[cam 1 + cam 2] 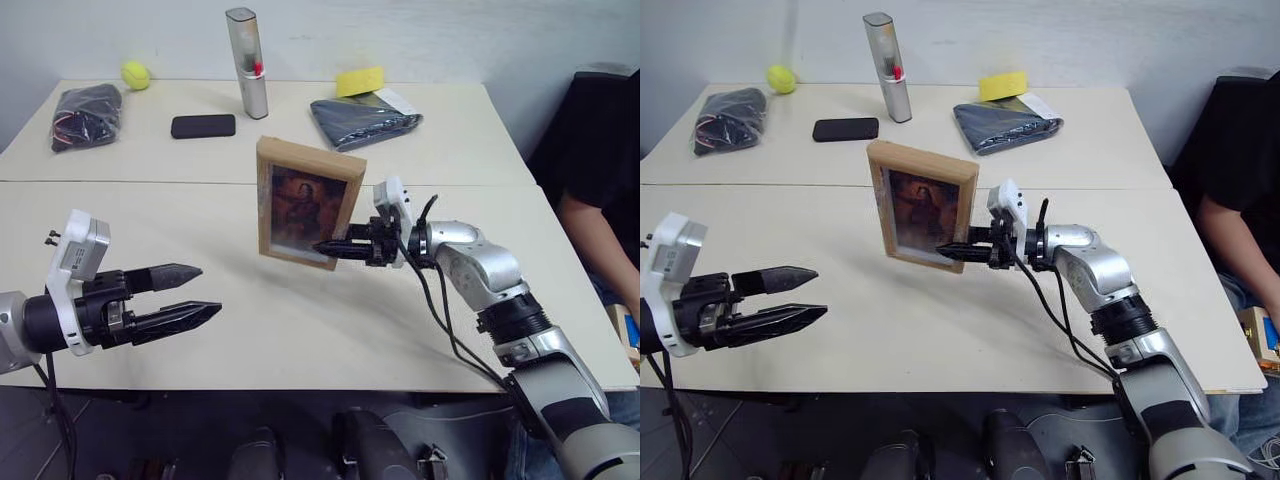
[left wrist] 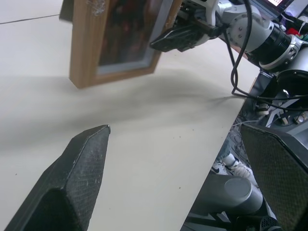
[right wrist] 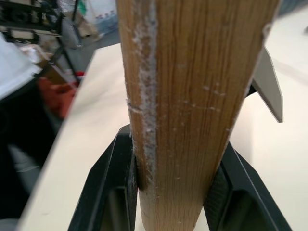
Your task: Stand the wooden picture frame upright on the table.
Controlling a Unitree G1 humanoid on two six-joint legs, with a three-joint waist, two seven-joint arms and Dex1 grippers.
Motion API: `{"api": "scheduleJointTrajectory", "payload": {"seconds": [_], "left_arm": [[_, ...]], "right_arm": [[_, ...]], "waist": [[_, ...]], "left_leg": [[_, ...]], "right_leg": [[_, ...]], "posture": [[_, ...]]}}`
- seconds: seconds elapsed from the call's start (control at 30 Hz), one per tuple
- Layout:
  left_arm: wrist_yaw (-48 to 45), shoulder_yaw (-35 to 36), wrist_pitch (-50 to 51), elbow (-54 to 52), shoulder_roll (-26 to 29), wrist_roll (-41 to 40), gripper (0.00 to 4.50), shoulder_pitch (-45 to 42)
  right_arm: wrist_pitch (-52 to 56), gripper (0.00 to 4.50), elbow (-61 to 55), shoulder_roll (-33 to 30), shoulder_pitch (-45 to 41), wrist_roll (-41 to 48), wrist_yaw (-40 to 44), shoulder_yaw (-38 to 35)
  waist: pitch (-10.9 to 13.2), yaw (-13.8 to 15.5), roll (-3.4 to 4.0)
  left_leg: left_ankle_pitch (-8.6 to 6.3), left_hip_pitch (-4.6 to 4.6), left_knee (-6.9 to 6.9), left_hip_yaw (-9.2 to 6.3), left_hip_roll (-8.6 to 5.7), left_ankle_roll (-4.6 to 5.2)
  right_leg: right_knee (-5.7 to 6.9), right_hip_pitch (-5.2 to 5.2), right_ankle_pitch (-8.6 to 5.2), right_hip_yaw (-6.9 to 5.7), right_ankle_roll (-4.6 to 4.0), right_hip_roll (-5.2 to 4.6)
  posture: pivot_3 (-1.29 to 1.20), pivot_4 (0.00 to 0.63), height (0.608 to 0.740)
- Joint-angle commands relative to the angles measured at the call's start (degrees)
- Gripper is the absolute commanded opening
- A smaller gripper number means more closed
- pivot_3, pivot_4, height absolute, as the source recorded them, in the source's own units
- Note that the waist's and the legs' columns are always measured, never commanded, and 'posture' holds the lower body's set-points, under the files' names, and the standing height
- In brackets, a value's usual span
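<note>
Wooden picture frame: long axis upright, mid-table, lower right edge clamped by the right gripper reaching from the right; left gripper gaping, empty, well apart near the table's front-left edge.

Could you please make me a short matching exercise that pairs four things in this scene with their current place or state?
Things:
1. wooden picture frame
2. left gripper
3. tennis ball
4. black phone

Places or states:
A. open, holding nothing
B. lying flat on the far table, beside the silver cylinder
C. upright, its edge pinched by the right gripper
D. at the far left edge, next to a black bag

Pairs: 1-C, 2-A, 3-D, 4-B
</note>
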Motion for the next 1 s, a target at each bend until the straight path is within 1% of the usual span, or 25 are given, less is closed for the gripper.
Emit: {"api": "scheduleJointTrajectory", "payload": {"seconds": [0.03,0.1,0.17,0.23,0.27,0.3,0.33,0.47,0.5,0.6,0.63,0.7,0.73,0.8,0.87,0.93,1.0], "left_arm": [[0.66,-0.41,-2.76,-0.24,1.70,-1.99,4.50,-0.61],[0.82,-1.05,-3.59,0.22,2.33,-2.33,4.50,-0.74],[0.90,-1.90,-4.35,1.03,3.20,-2.40,4.50,-1.31],[0.47,-2.88,-5.45,2.10,4.23,-1.86,4.50,-1.62],[0.30,-3.37,-5.97,2.64,4.66,-1.59,4.50,-1.78],[0.22,-3.73,-6.40,3.01,4.98,-1.47,4.50,-1.83],[0.00,-4.14,-6.86,3.64,5.37,-1.37,4.50,-1.97],[-0.49,-6.14,-8.62,5.36,6.33,-1.03,4.50,-2.61],[-0.73,-6.70,-9.14,5.68,6.50,-0.72,4.50,-2.65],[-1.96,-9.02,-11.88,5.85,6.86,1.47,4.50,-2.17],[-2.11,-9.77,-12.56,5.60,6.88,2.01,4.50,-2.04],[-3.11,-10.98,-14.13,5.21,6.97,3.07,4.50,-1.75],[-3.81,-11.33,-15.02,5.42,7.02,3.57,4.50,-1.81],[-4.62,-11.83,-16.73,6.85,6.86,4.31,4.50,-2.89],[-4.39,-12.79,-17.65,8.10,6.47,4.53,4.50,-4.74],[-3.71,-14.25,-18.04,8.79,5.93,3.99,4.50,-7.31],[-2.82,-15.83,-18.77,9.34,5.25,4.46,4.50,-9.31]], "right_arm": [[7.31,1.25,-1.06,0.59,0.28,0.60,-0.43,-2.08],[9.80,1.25,-0.45,1.13,0.46,-0.25,-0.87,-2.21],[14.99,1.25,0.52,1.64,0.19,0.53,-1.56,-2.99],[18.62,1.98,-0.81,0.70,0.49,0.93,0.34,-2.80],[18.94,2.15,-2.28,-0.15,1.15,0.63,1.86,-2.37],[18.99,2.48,-3.34,-0.68,1.64,0.22,2.87,-2.10],[18.58,2.91,-5.09,-1.61,2.59,-0.20,4.35,-1.55],[15.64,4.26,-8.81,-3.50,4.98,-3.10,5.80,-1.27],[14.86,4.46,-9.32,-3.90,5.20,-4.10,5.73,-1.32],[9.25,4.46,-9.76,-8.23,5.34,-9.65,6.01,-2.17],[7.40,4.46,-9.73,-10.06,5.59,-10.93,7.01,-2.53],[2.30,4.46,-10.35,-15.74,6.79,-12.64,11.41,-4.27],[2.41,4.46,-11.01,-19.31,7.20,-10.71,14.51,-7.32],[6.09,4.46,-13.34,-26.47,8.48,-3.32,21.81,-14.97],[9.92,4.46,-15.09,-31.12,9.98,1.83,26.05,-19.48],[11.96,4.46,-16.62,-33.02,11.55,4.38,26.44,-22.25],[13.20,4.46,-18.99,-32.32,13.52,6.03,24.01,-24.46]], "waist": [[0.00,0.02,0.00],[0.00,0.00,0.00],[0.00,-0.09,0.00],[0.00,-0.17,0.00],[0.00,-0.12,0.00],[0.01,-0.07,0.01],[0.01,-0.06,0.01],[0.00,-0.10,0.00],[0.00,-0.09,0.00],[0.01,-0.07,0.01],[0.01,-0.04,0.01],[0.02,0.12,0.02],[0.03,0.36,0.02],[0.14,1.05,0.12],[0.22,1.53,0.24],[0.15,1.56,0.09],[0.11,1.16,-0.03]], "left_leg": [[0.00,-0.02,0.00,0.00,-0.01,0.00],[0.00,-0.07,-0.01,0.00,-0.02,0.01],[0.00,-0.06,-0.01,0.00,-0.02,0.01],[0.00,-0.04,-0.01,0.01,-0.02,0.00],[0.00,-0.04,-0.02,0.01,-0.01,0.00],[0.00,-0.04,-0.02,0.00,-0.01,0.00],[0.00,-0.05,-0.04,0.00,-0.02,0.00],[-0.02,-0.07,-0.06,0.01,-0.03,0.04],[-0.02,-0.07,-0.06,0.01,-0.03,0.04],[-0.02,-0.07,-0.06,0.01,-0.04,0.04],[-0.02,-0.07,-0.06,0.01,-0.05,0.04],[-0.03,-0.08,-0.07,0.01,-0.06,0.05],[-0.04,-0.08,-0.10,0.01,-0.06,0.06],[-0.05,-0.11,-0.12,0.01,-0.07,0.08],[-0.06,-0.12,-0.12,0.02,-0.07,0.10],[-0.09,0.00,-0.14,0.01,-0.01,0.16],[-0.18,0.07,-0.14,-0.02,0.03,0.32]], "right_leg": [[-0.01,-0.02,0.00,0.00,0.00,-0.01],[-0.03,-0.04,0.00,0.00,0.00,-0.01],[-0.04,-0.04,0.00,0.00,0.00,0.00],[-0.02,-0.03,0.00,0.01,0.00,0.01],[-0.02,-0.03,0.00,0.01,0.00,0.01],[-0.03,-0.04,0.00,0.00,0.00,0.02],[-0.04,-0.05,0.00,0.00,0.00,0.01],[-0.12,-0.03,0.00,0.01,0.01,0.00],[-0.11,-0.03,0.00,0.01,0.01,0.00],[-0.11,-0.04,0.00,0.01,0.01,0.00],[-0.12,-0.04,0.00,0.01,0.01,0.00],[-0.16,-0.04,0.00,0.01,0.01,0.00],[-0.19,-0.03,0.00,0.01,0.01,-0.01],[-0.24,-0.03,0.00,0.00,0.01,-0.01],[-0.25,-0.04,0.00,0.01,0.01,0.00],[-0.24,0.04,0.00,-0.01,0.00,0.06],[-0.19,0.09,0.00,-0.01,-0.01,0.10]], "posture": [[0.00,0.150,0.740],[0.00,0.150,0.740],[0.00,0.150,0.740],[0.00,0.150,0.740],[0.00,0.150,0.740],[0.00,0.150,0.740],[0.00,0.150,0.740],[0.00,0.150,0.740],[0.00,0.150,0.740],[0.00,0.150,0.740],[0.00,0.150,0.740],[0.00,0.150,0.740],[0.00,0.150,0.740],[0.00,0.150,0.740],[0.00,0.150,0.740],[0.00,0.150,0.740],[0.00,0.150,0.740]]}}
